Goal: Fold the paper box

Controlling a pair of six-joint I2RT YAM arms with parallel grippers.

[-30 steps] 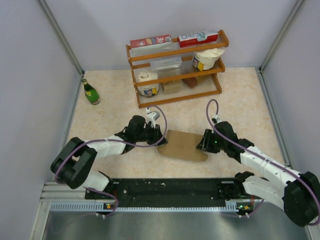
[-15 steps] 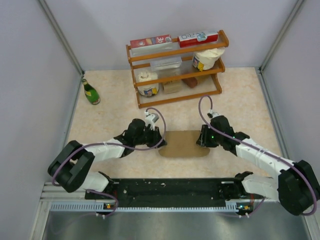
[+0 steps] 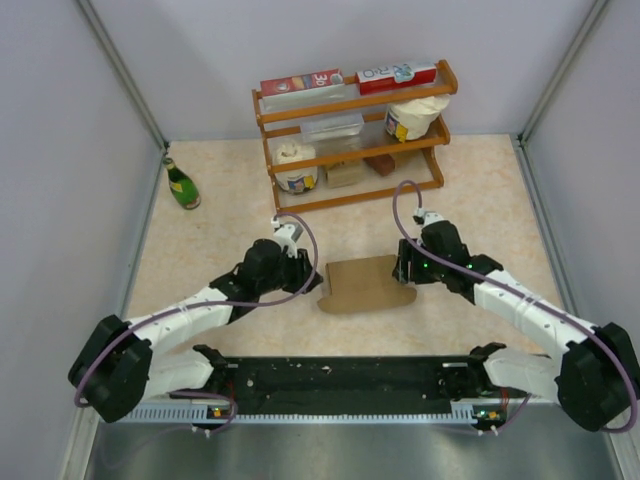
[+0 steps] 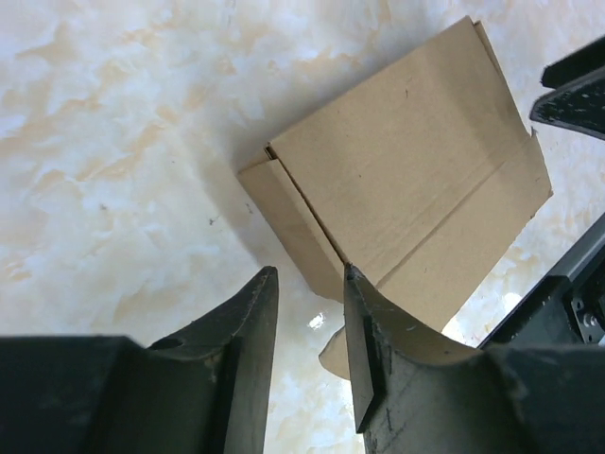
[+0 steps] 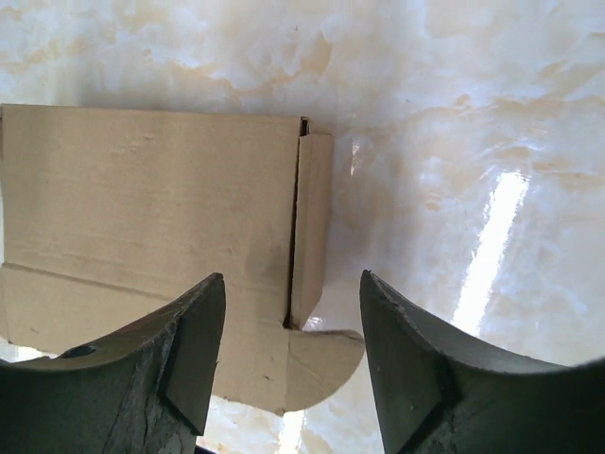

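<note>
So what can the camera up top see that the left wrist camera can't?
Only the top camera shows the wooden rack of cartons and jars, the green bottle, and the whole left arm and right arm. Only the left wrist camera shows, close up, the paper box with its folded side wall, and the left pincer open just in front. Both show the brown box lying on the marbled table.

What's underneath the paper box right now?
Only the table shows around the paper box; a rounded flap pokes out from its side. Anything directly below is covered.
</note>
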